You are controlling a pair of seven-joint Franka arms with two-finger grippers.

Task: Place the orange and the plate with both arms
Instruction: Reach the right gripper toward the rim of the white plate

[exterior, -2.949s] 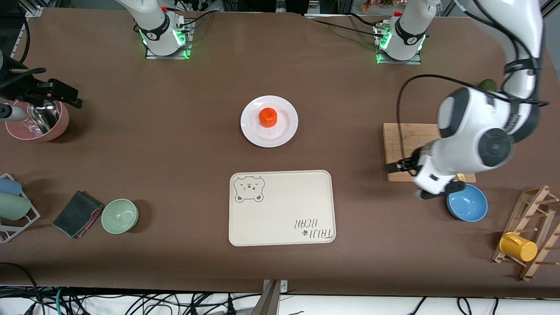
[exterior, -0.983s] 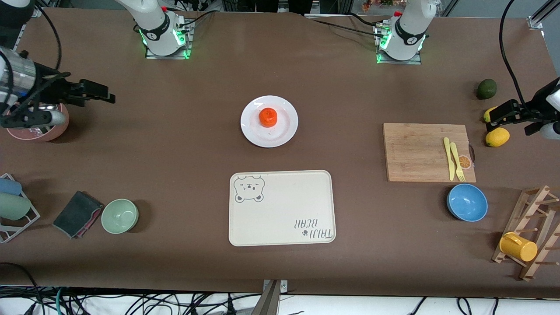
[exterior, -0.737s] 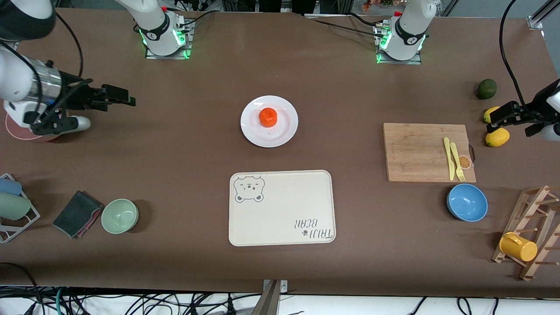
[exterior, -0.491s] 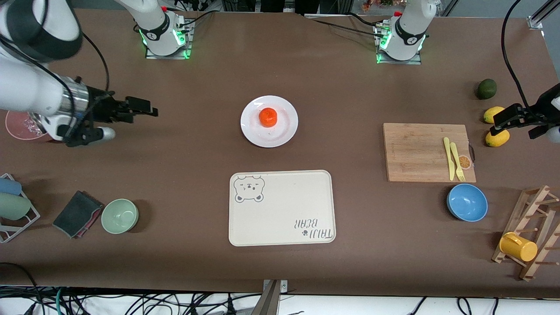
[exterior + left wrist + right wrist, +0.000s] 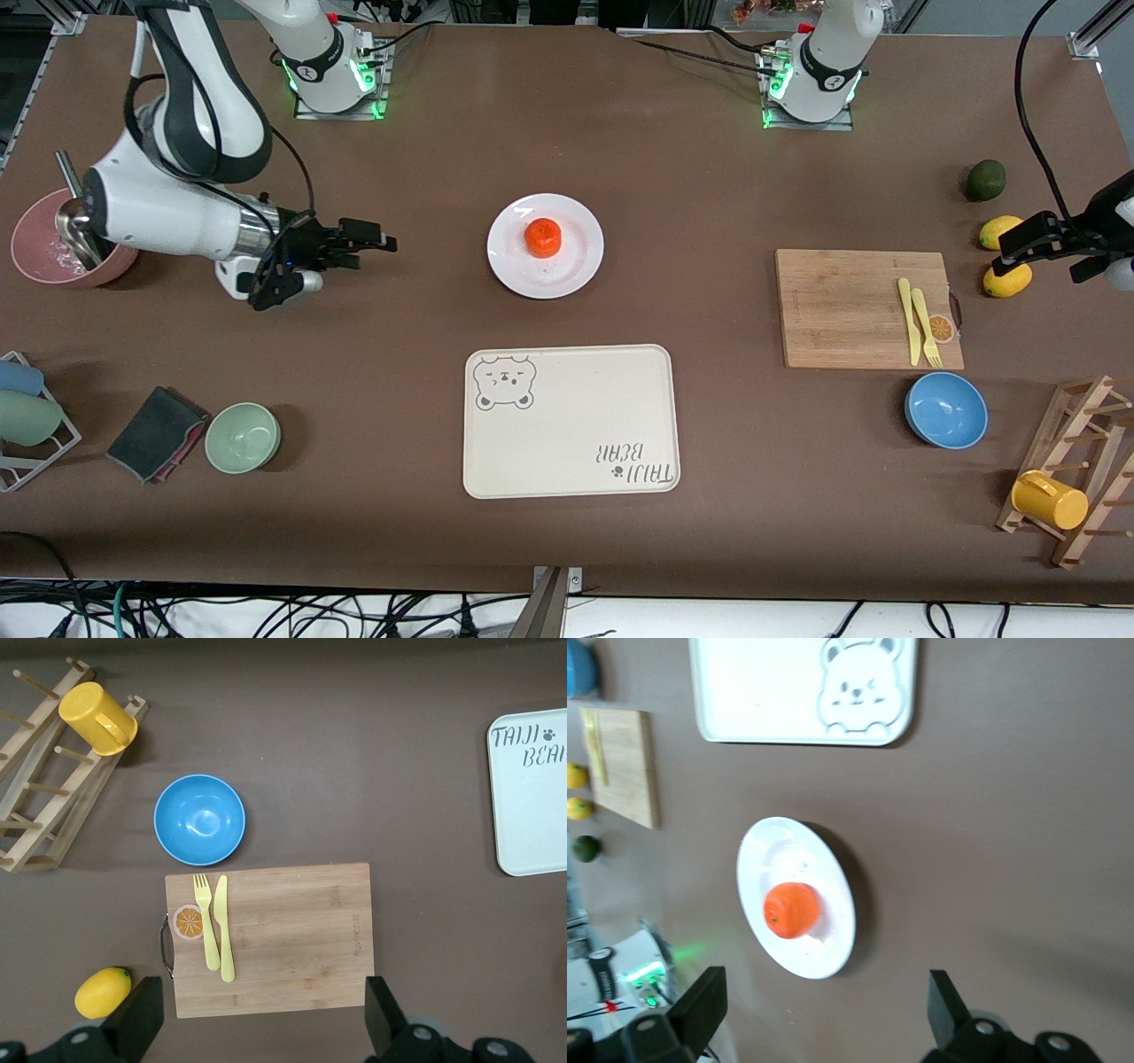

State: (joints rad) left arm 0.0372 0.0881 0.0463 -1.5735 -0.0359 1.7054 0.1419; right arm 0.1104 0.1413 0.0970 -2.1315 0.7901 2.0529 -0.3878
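Note:
The orange [image 5: 542, 237] sits in the middle of the white plate [image 5: 576, 259] at mid-table, farther from the front camera than the cream bear-print tray [image 5: 571, 421]. My right gripper [image 5: 368, 246] is open and empty, well above bare table beside the plate toward the right arm's end, pointing at it. The right wrist view shows the orange [image 5: 791, 910] on the plate [image 5: 833, 943] ahead of my wide-open right gripper [image 5: 824, 1010]. My left gripper [image 5: 1045, 246] hangs open and empty over the lemons and the cutting board's edge. In its own view the left gripper [image 5: 266, 1019] holds nothing.
At the left arm's end lie a cutting board [image 5: 842, 307] with yellow cutlery, a blue bowl [image 5: 945, 409], two lemons [image 5: 1007, 277], an avocado [image 5: 985, 180] and a rack with a yellow cup [image 5: 1050, 501]. At the right arm's end are a pink bowl [image 5: 35, 257], a green bowl [image 5: 243, 437] and a cloth [image 5: 158, 433].
My right arm has swung from over the pink bowl toward the plate, its gripper staying open. The left gripper has risen and moved sideways. Orange and plate have not moved.

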